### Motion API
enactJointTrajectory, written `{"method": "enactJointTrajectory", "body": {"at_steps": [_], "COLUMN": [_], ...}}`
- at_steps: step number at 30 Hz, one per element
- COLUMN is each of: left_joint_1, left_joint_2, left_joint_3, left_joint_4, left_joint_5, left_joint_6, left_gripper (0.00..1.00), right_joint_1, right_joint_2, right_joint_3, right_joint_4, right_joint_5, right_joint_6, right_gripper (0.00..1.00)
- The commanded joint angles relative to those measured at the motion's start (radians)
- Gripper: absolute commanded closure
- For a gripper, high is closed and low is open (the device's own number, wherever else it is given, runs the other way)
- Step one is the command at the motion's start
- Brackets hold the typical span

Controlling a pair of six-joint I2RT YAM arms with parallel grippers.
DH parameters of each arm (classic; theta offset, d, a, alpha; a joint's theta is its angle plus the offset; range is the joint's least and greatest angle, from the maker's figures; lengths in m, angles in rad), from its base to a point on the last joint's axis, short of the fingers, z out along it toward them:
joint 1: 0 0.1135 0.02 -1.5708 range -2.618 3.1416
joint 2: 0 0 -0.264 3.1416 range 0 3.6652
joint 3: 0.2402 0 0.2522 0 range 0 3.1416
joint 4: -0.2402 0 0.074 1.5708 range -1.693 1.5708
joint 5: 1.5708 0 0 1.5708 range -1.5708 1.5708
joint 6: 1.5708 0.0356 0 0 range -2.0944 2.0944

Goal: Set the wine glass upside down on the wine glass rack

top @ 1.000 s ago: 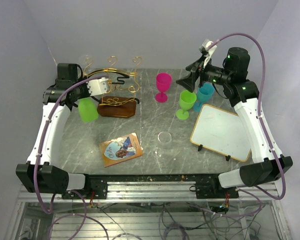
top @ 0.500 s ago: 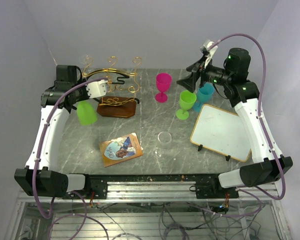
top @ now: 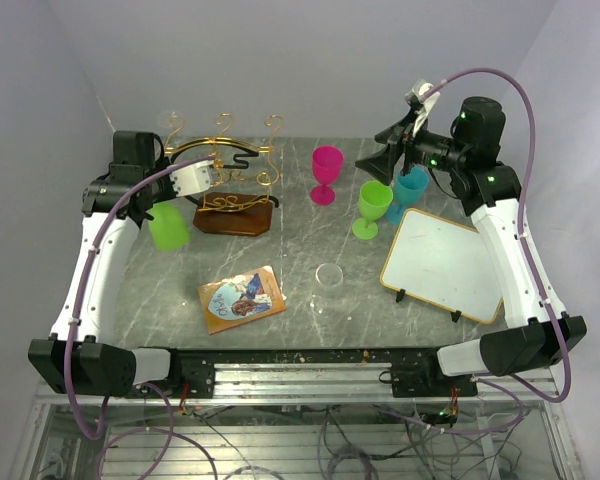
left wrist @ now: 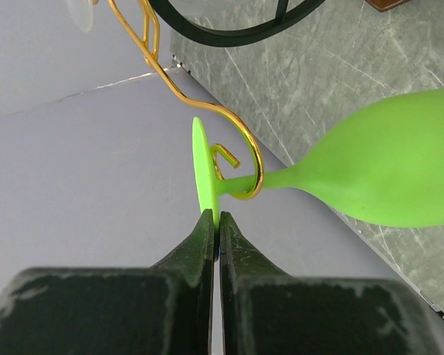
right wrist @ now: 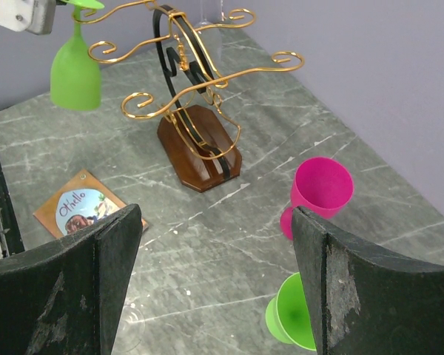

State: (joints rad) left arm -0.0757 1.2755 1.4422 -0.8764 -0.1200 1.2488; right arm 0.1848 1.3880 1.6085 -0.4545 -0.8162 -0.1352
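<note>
Green wine glass [left wrist: 385, 177], bowl cropped, foot rim hidden between left jaws

On the grey marbled table [top: 310, 235] we identify several items. A pink goblet [top: 327, 172] stands upright near the far centre. To its right, an upright green goblet [top: 372, 207] stands just beside a teal goblet [top: 412, 187]. A wood-framed white board [top: 445, 265] occupies the right side, with small black feet at its near edge. A clear round disc [top: 329, 273] lies near the centre. An illustrated card [top: 242, 298] lies flat at the near left, well apart from the board.
</note>
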Motion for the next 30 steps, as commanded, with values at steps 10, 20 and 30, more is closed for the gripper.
{"method": "enactJointTrajectory", "body": {"at_steps": [10, 20, 30], "left_joint_1": [-0.023, -0.045, -0.052], "left_joint_2": [-0.005, 0.013, 0.009], "left_joint_3": [-0.046, -0.058, -0.047], "left_joint_4": [0.087, 0.099, 0.066], "left_joint_5": [-0.095, -0.124, -0.108], "left_joint_6": [-0.009, -0.006, -0.026], "left_gripper": [0.93, 0.89, 0.79], "right_joint_1": [-0.009, -0.009, -0.01], "right_joint_2": [-0.02, -0.017, -0.011], "right_joint_3": [-0.015, -0.017, -0.018], "right_joint_4": [0.032, 0.03, 0.035], "right_joint_5": [-0.009, -0.01, -0.011], "right_joint_6": [0.009, 0.005, 0.005], "right_gripper": [0.18, 0.18, 0.18]}}
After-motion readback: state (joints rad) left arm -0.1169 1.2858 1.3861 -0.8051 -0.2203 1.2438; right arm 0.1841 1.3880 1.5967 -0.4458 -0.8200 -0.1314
